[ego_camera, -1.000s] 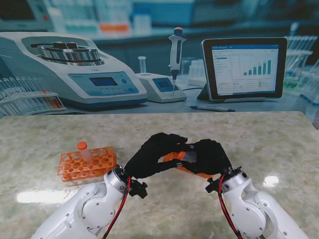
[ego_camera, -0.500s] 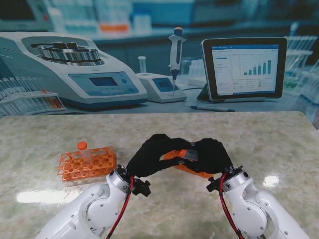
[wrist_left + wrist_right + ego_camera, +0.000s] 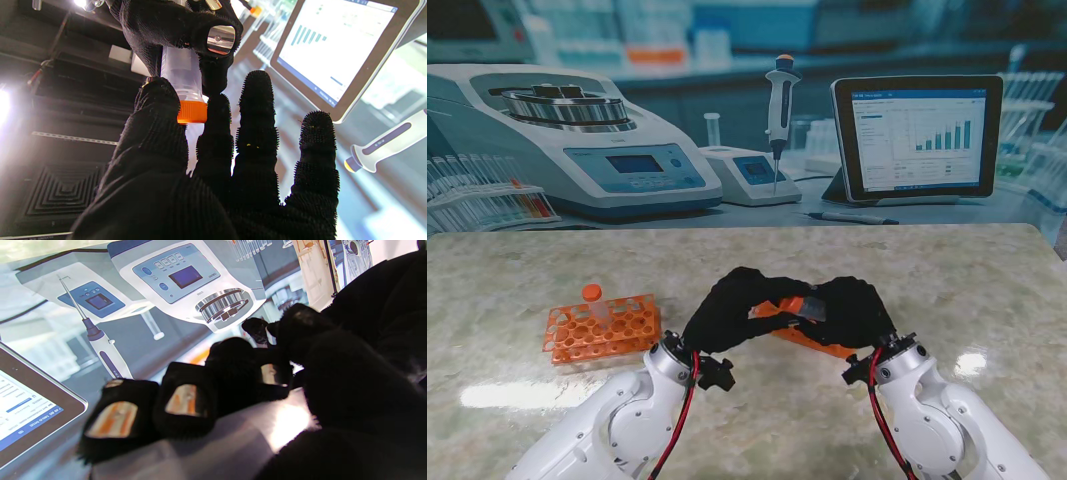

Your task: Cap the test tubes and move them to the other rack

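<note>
The right robot hand grips the test tube above the bench, its long axis pointing at the left robot hand, which pinches the orange cap on its mouth.

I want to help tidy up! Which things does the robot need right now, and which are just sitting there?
Needed: tube, orange cap, left hand, right hand, left rack, rack under the hands.
Just sitting: tablet, pipette, big machine, pen.
</note>
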